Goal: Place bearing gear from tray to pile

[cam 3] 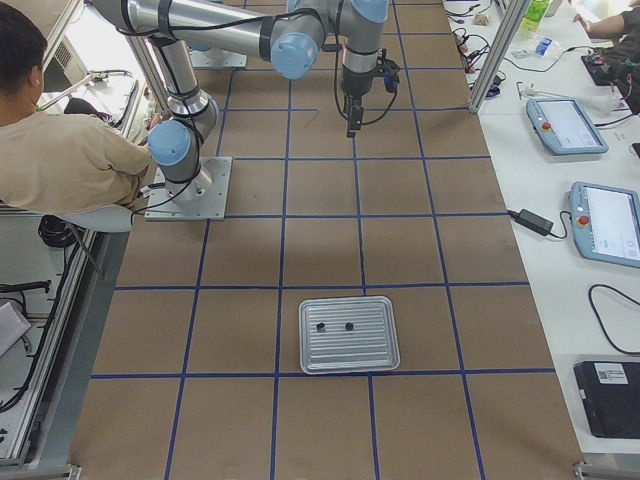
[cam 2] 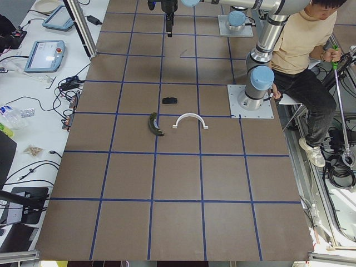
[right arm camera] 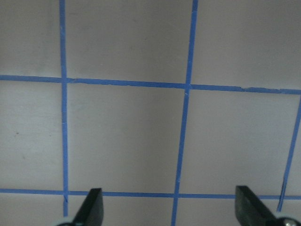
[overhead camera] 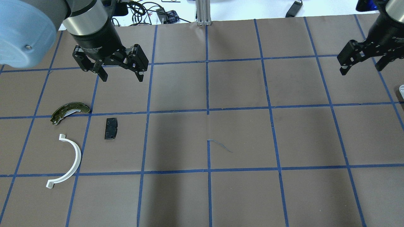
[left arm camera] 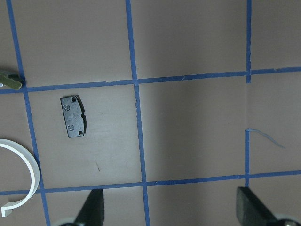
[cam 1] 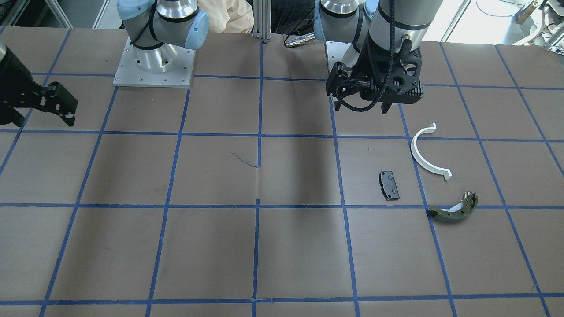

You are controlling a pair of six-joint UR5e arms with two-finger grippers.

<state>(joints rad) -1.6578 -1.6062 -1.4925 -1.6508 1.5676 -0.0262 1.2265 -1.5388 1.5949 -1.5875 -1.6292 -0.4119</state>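
The silver tray lies on the table in the exterior right view, holding two small dark parts, too small to tell which is the bearing gear. The pile lies at the other end: black brake pad, white half-ring and olive brake shoe. My left gripper is open and empty, raised above the table beyond the pad. My right gripper is open and empty, raised above bare table; no part of the tray shows there.
The two arm bases stand at the robot's edge of the table. A seated person is behind them. Side benches carry tablets and cables. Blue tape lines grid the brown table top.
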